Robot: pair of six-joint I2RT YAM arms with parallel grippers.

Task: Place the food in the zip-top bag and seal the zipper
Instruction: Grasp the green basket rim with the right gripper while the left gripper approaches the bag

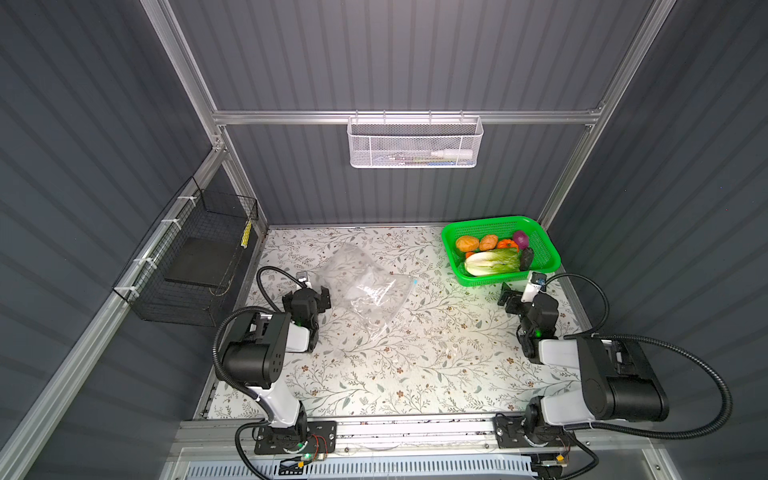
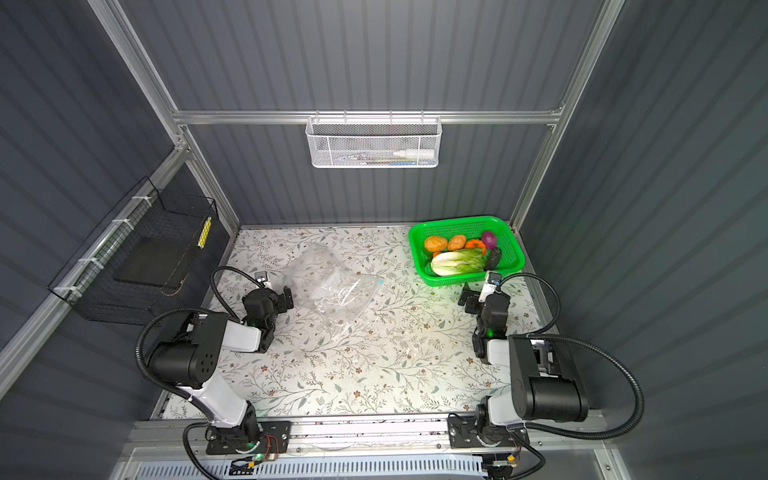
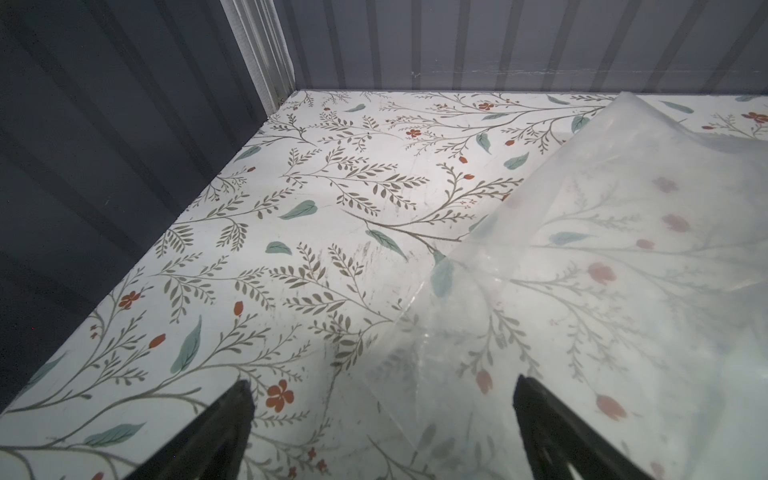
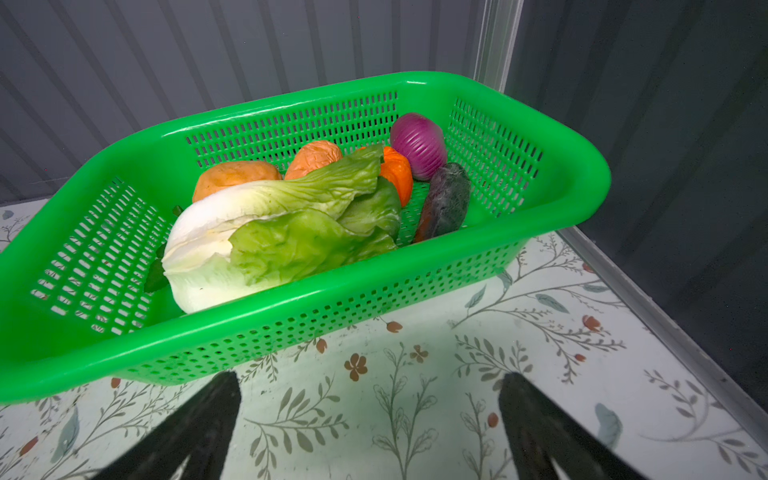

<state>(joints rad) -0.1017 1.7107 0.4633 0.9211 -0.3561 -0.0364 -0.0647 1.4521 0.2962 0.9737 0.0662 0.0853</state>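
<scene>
On the far right corner of the counter point(image 1: 415, 374) stands the green basket point(image 1: 490, 221), and all the food is in it; none is bagged yet.

- **Zip-top bag point(image 1: 361, 286):** it lies crumpled and empty left of the counter's middle, nearer the far edge. Its light-blue slider tab point(image 1: 416, 281) is at the corner turned toward the right edge. Whether the mouth is open cannot be told.
- **Left gripper point(image 3: 381, 382):** its fingers are spread wide and hold nothing. One is over the bag's film and the other over bare counter. Contact cannot be confirmed.
- **Right gripper point(image 4: 370, 376):** its fingers are spread wide and empty, just short of the basket's near wall.

**Handling, judged**
- The bag looks light, limp and slippery. It is likely to slide and collapse unless one lip is pinched beside the zipper strip.
- The cabbage point(image 4: 266, 232) is the bulkiest piece and has soft leaves, so the firm white stem is the better hold.
- The onion point(image 4: 419, 145) and pumpkin point(image 4: 397, 170) are round and smooth, so they may roll or slip out. They should be taken across the middle.
- The two potato lumps point(image 4: 232, 176) and the eggplant point(image 4: 449, 203) offer easier flanks.
- The carrot point(image 4: 420, 228) is mostly buried under the cabbage.
- The tab is tiny, so the bag will need anchoring when it is pulled.
</scene>
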